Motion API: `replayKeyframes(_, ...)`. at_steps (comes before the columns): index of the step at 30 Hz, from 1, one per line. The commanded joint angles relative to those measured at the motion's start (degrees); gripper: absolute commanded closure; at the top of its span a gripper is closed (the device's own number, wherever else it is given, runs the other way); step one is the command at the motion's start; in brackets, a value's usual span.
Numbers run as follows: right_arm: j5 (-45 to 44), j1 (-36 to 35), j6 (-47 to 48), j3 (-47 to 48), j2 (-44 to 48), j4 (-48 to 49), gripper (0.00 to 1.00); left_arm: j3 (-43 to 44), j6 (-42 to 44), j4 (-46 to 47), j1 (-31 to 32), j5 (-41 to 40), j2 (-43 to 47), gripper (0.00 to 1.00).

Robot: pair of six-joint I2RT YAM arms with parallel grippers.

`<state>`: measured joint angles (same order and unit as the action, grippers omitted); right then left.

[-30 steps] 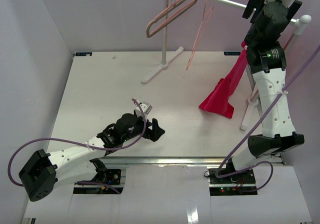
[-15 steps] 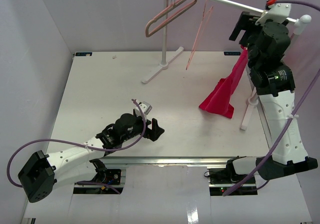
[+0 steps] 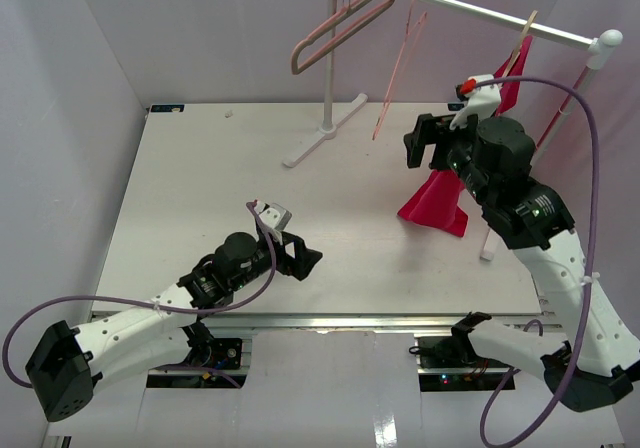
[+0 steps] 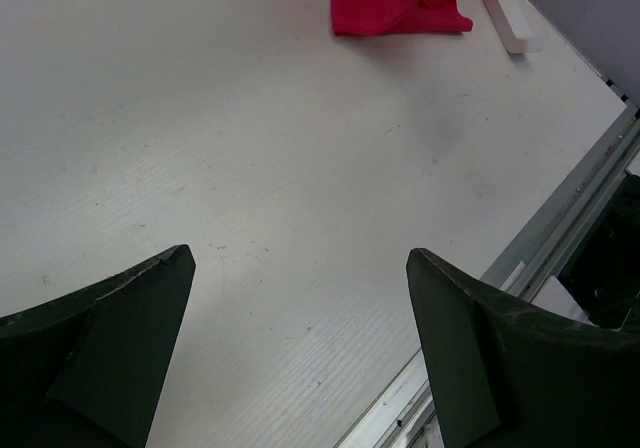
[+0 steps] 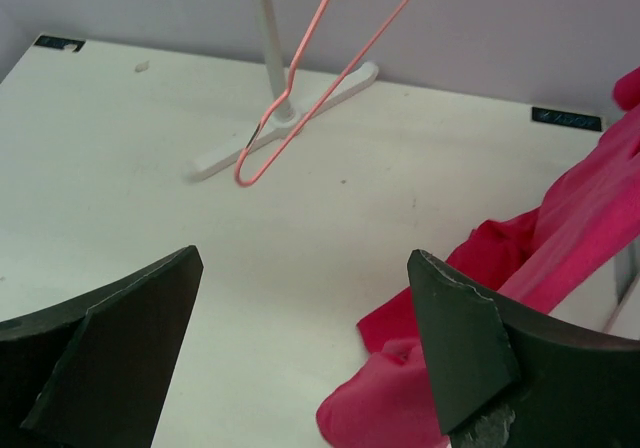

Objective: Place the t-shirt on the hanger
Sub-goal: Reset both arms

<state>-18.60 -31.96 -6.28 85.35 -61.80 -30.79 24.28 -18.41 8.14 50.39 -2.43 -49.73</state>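
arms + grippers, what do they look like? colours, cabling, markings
Both match: white link shells with black joints. The left arm and right arm each carry a loose purple cable outside the links. The left gripper and right gripper have two broad, matte black, wedge-shaped fingers; the right one's edges look scuffed. The right wrist's white camera mount shows a red spot.

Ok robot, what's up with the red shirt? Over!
Left gripper, right gripper open, empty. Shirt hangs from rail on tan hanger, bottom bunched on table. Pink wire hanger beside, not touching.
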Motion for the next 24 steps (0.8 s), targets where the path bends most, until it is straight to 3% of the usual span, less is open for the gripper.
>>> replayKeyframes(1, 7.05, -1.43, -4.05, -6.87, 5.99, 4.44, 0.1, -1.51, 0.92, 1.73, 0.2, -2.66, 4.83, 0.02)
replayKeyframes(7, 13.14, -5.9, -6.27, -18.34, 10.1, 8.4, 0.1, -1.13, 1.09, 0.96, 0.32, -3.38, 5.01, 0.02)
replayKeyframes(24, 0.65, -22.53, -3.4, -46.21, 19.69, 24.96, 0.1, -2.86, 1.02, 2.23, 0.27, -3.13, 10.33, 0.02)
